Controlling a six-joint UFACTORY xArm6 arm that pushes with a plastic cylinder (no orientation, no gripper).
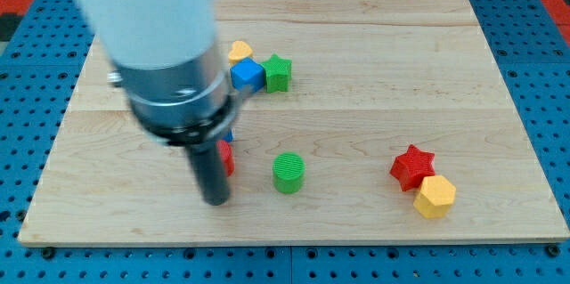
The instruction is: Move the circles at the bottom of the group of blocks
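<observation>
While my arm fills the view's upper left, these lines hold what I can read from the one camera.

Hidden: a red block and a blue sliver peek out from behind my rod on its right side; their shapes cannot be made out.
Cut off: the arm's pale housing runs out of the view's top.
Hard to make out: a yellow block sits half behind a blue cube.
My tip: low on the surface, just beside the red block, left of the circle and apart from it.
Gripper: none fitted, only the dark rod, so no spread or pinch to report.
Task's thing: one green circle, a ribbed upright cylinder, standing alone near the view's bottom centre.
Group above: a green star touches the blue cube's right side.
View's right: a red star touches a yellow hexagon.
Writing: none readable.
</observation>
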